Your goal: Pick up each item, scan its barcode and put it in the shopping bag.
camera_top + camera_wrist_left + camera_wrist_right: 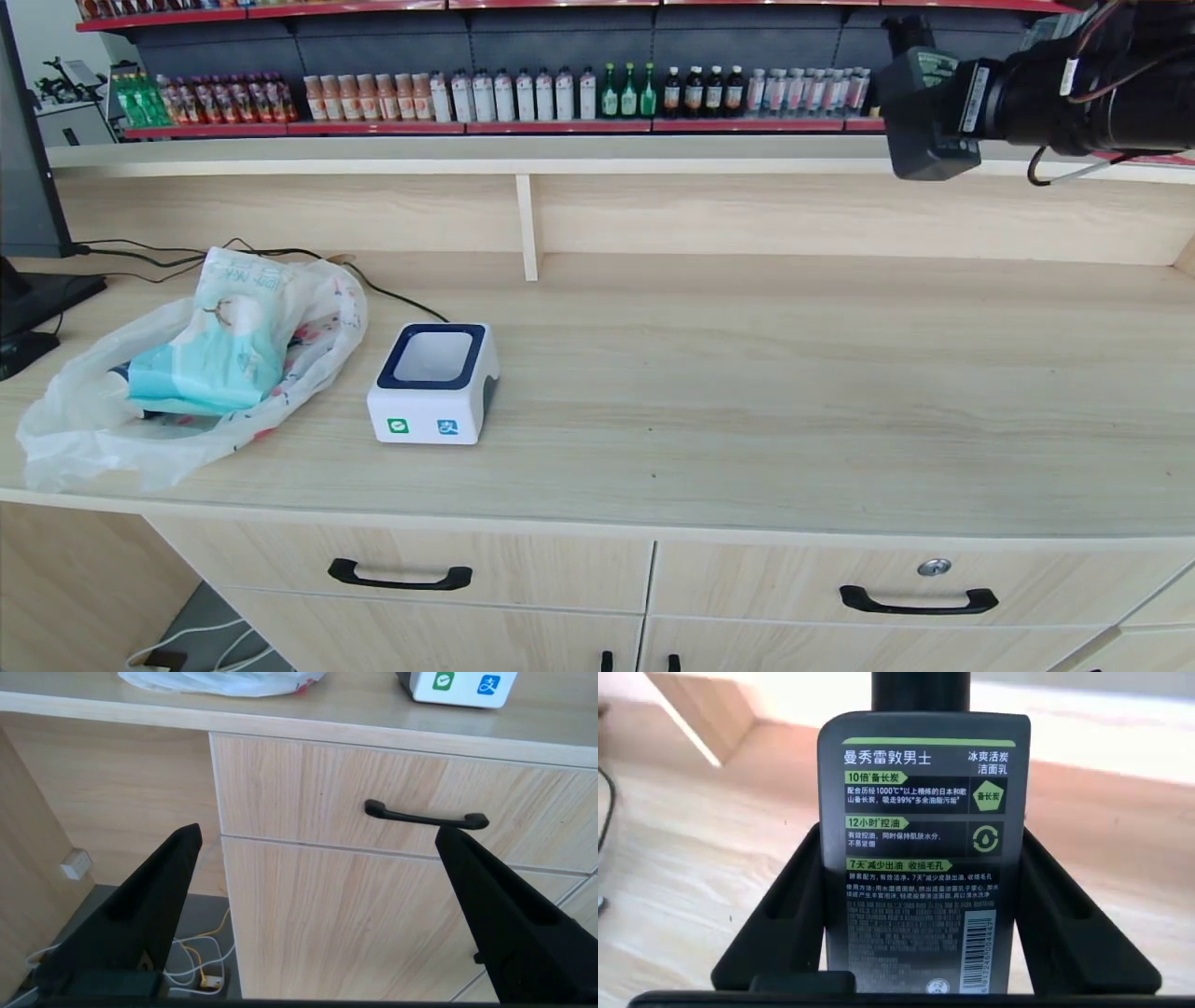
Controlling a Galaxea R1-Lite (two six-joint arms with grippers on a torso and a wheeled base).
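- The right gripper [924, 849] is clamped on a black tube [924, 793], one finger pressed against each of its long edges.
- I see the tube as flat and dark. A narrower black cap end points up, and the wide crimped end points down.
- Its long axis runs across the gripper's fingers, and its back panel faces the wrist camera squarely.
- The panel carries a green line near the top, three green-boxed headings, two green badges, a block of small white print and a barcode near the crimped end.
- In the head view I see the tube [929, 103] held high at the arm's end, above the back rail of the counter [794, 392].
- It is well apart from the white scanner [434, 383] and the shopping bag [84, 439].
- The bag lies just beside the scanner with a teal pack [210, 359] inside.
- The left gripper [318, 833] hangs with its fingers spread wide, down in front of a drawer front [308, 784].
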